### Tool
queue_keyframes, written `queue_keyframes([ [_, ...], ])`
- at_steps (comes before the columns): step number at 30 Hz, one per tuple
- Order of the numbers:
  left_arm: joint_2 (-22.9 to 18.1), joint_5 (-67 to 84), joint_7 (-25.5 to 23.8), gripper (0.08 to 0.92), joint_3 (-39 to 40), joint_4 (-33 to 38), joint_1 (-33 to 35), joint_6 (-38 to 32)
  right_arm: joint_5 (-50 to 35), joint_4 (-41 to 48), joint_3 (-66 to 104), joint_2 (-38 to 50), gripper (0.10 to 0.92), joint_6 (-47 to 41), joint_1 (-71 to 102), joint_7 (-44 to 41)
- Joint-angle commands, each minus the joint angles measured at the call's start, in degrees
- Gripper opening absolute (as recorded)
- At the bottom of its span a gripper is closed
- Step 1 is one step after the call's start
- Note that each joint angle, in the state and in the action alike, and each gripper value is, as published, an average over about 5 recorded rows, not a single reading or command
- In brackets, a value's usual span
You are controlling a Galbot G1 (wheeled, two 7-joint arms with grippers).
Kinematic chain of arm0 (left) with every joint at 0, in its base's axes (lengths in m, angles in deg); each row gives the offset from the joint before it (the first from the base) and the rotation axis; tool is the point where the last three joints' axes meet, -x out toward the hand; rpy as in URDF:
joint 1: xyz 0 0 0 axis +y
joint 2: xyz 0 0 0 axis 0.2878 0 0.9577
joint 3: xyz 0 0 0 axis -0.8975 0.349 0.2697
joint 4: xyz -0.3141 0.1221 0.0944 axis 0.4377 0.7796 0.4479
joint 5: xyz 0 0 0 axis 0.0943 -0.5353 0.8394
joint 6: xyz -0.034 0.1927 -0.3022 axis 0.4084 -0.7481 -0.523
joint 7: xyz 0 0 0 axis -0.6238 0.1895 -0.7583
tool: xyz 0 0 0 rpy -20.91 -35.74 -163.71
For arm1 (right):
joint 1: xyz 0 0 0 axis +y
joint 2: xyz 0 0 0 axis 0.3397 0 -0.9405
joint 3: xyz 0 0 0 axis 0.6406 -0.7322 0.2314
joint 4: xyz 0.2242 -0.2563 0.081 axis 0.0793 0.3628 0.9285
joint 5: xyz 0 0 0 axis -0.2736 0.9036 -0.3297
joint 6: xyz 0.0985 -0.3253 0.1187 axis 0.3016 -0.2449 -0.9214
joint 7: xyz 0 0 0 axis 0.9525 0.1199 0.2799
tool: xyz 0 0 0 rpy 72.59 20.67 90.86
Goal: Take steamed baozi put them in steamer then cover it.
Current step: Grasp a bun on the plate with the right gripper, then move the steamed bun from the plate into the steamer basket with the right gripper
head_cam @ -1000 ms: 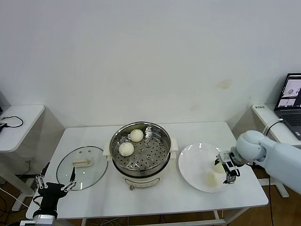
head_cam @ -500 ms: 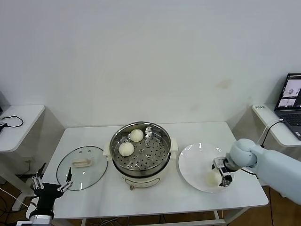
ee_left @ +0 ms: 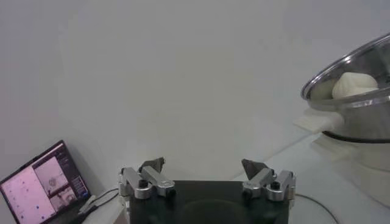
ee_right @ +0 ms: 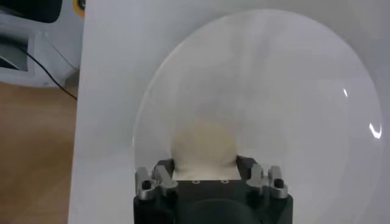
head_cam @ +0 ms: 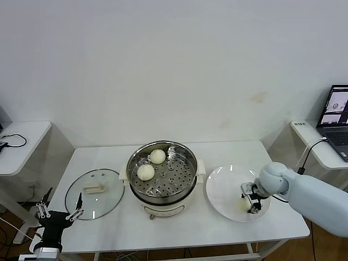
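The steamer [head_cam: 163, 191] stands mid-table with two steamed baozi [head_cam: 157, 156] [head_cam: 145, 172] on its perforated tray. Left of it the glass cover [head_cam: 95, 193] lies flat on the table. On the white plate [head_cam: 225, 185] my right gripper [head_cam: 251, 202] is down around a third baozi [head_cam: 241, 205]. In the right wrist view this baozi [ee_right: 204, 140] sits between the fingers [ee_right: 166, 165], which are still closing on it. My left gripper [head_cam: 57, 216] hangs open and empty above the table's left front corner.
A laptop [head_cam: 338, 111] sits on a side table at the right, and another small table [head_cam: 19, 144] stands at the left. The left wrist view shows the steamer's rim [ee_left: 350, 64] and a baozi [ee_left: 354, 85] from the side.
My right gripper slid left across the plate, came down around a baozi and began closing its jaws onto it. The left gripper shifted slightly and stayed open.
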Motion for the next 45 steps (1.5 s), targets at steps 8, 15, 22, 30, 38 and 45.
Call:
queue_keyframes([
  [8, 0.01, -0.03, -0.06, 0.823, 0.06, 0.58, 0.31, 0.0, -0.89, 0.4, 1.64, 0.34, 0.543, 0.17, -2.69, -2.04],
  [15, 0.03, -0.1, -0.09, 0.823, 0.52, 0.86, 0.25, 0.0, -4.77, -0.84, 1.7, 3.01, 0.551, -0.07, -9.25, -3.21],
  [22, 0.21, -0.08, -0.12, 0.823, 0.85, 1.14, 0.2, 0.05, -9.57, -0.42, -3.88, 0.89, 0.551, -0.84, -23.7, -3.43],
  [30, 0.24, 0.04, -0.01, 0.823, 0.45, 1.2, 0.69, -0.05, -16.49, 1.69, -13.08, -9.3, 0.554, -2.29, -40.87, -3.16],
  [38, 0.26, 0.38, 0.02, 0.823, -0.37, 1.19, 0.99, -0.09, -21.33, 1.93, -17.54, -18.65, 0.553, -3.44, -45.88, -1.19],
  [45, 0.03, 0.35, 0.0, 0.823, -0.73, 1.44, 1.11, -0.04, -25.32, 1.42, -20.7, -25.26, 0.552, 1.25, -42.42, 2.57],
])
